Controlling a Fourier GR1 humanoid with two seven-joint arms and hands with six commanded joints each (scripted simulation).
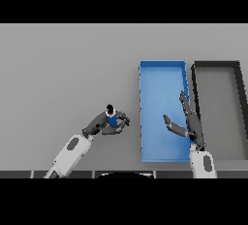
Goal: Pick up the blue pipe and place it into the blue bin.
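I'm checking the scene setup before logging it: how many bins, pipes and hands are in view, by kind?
Bins: 2, the blue bin and a black bin to its right.
Pipes: 1, the blue pipe, held in the left hand.
Hands: 2, that one and the open right hand over the blue bin.
Total: 5.

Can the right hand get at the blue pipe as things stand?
Probably not. The left hand has its fingers curled round the blue pipe, blocking a grasp. The right hand is open over the blue bin, well apart from it.
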